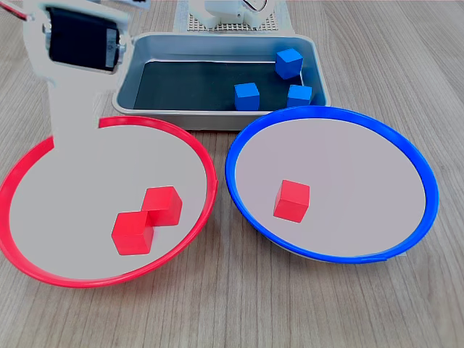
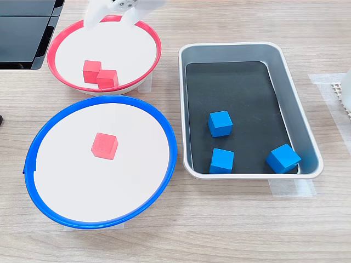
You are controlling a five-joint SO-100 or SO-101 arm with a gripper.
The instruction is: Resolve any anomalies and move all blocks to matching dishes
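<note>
Tool cropped at frame top (grip unreadable)

Two touching blocks in the first exterior view's left dish, one block in the right dish — three blocks in the tray behind.

Looks like a lab/office test bench: wood-grain desk, tape holding the metal tray, dark device at edge.

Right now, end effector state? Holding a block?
End effector: only partly in frame over the red-rimmed dish in the second exterior view; open or shut cannot be told. No block seen in it.
</note>
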